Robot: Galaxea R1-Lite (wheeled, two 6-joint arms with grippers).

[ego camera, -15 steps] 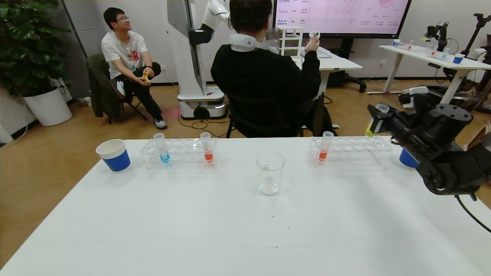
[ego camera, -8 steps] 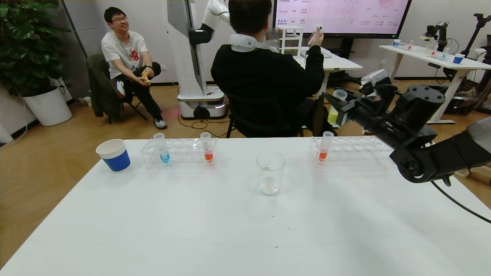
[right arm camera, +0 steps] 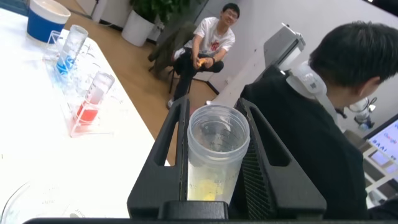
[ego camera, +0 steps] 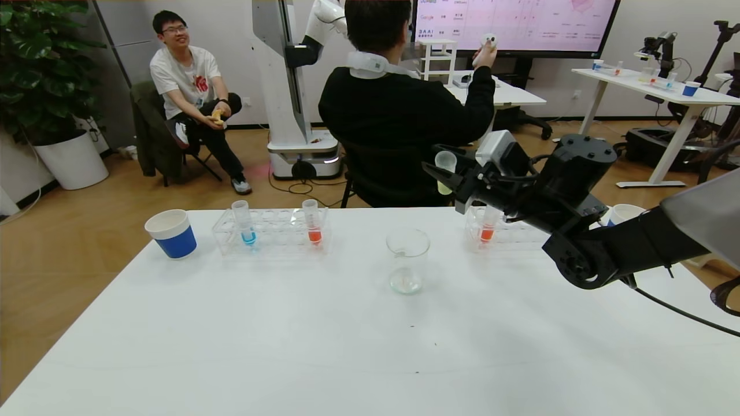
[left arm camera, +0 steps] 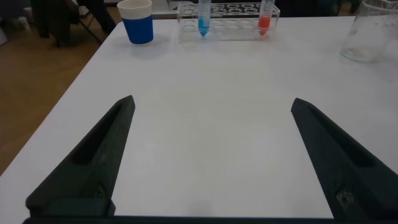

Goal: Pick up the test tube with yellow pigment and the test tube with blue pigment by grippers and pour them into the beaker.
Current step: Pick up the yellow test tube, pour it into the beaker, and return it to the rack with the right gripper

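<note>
Head view: right hand (ego camera: 444, 173) raised beyond glass beaker (ego camera: 407, 261), clamped on slim clear yellow-tinted tube (ego camera: 444, 171), near upright. Left hand (left arm camera: 211, 162) spread above white bench (left arm camera: 205, 99).

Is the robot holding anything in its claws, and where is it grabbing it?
The right gripper is shut on the test tube with yellow pigment, pinching its sides below the open top. The left gripper is open and holds nothing.

Beyond my fingers, the wall screen (ego camera: 514, 23) carries small writing, but I cannot read any of it; nothing else near them bears legible text.
</note>
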